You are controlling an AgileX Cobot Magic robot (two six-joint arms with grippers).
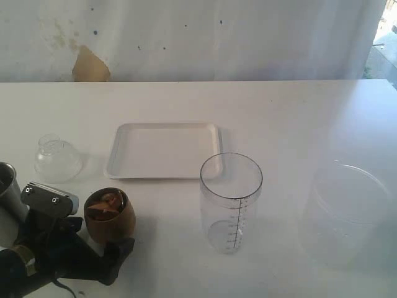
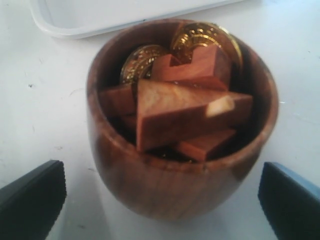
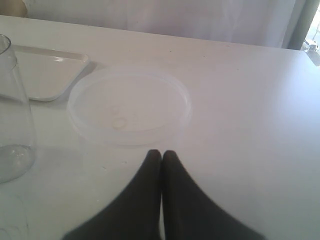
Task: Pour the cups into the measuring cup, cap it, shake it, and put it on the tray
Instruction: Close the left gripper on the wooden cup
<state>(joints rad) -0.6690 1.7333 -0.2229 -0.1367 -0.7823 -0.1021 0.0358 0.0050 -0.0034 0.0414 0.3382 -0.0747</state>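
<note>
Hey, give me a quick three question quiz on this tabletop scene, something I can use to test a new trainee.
1. True or false: the measuring cup already wears the cap.
2. What fills the wooden cup? A) water B) wooden blocks and gold coins C) nothing
3. Fill in: the left gripper stands ___ around the wooden cup.
Key: 1 false; 2 B; 3 open.

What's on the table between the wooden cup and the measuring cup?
Nothing. In the exterior view, the table between the wooden cup and the measuring cup is bare. The tray lies farther back, off that line.
</note>
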